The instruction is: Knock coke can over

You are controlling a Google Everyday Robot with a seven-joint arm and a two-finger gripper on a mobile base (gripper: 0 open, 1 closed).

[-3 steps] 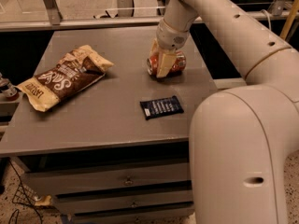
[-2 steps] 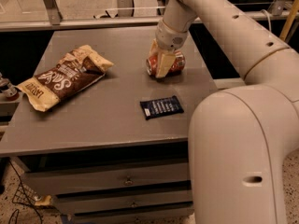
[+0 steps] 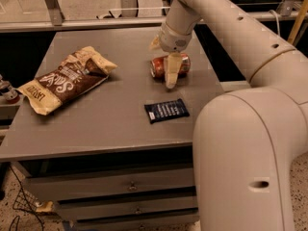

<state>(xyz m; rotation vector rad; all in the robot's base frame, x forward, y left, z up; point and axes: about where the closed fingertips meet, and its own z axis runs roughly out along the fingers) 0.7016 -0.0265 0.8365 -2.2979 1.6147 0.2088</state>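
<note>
The coke can is red with a silver end and lies on its side at the back right of the grey table. My gripper hangs over it from above and is open. One tan finger reaches down in front of the can and covers its middle. The other finger shows behind the can to the left. The can is not lifted.
A brown and tan chip bag lies at the table's left. A flat dark-blue snack packet lies in front of the can. My arm fills the right side. Drawers sit under the tabletop. A railing runs behind.
The can was held between the fingers. It still lies flat on its side, and the gripper has lifted slightly.
</note>
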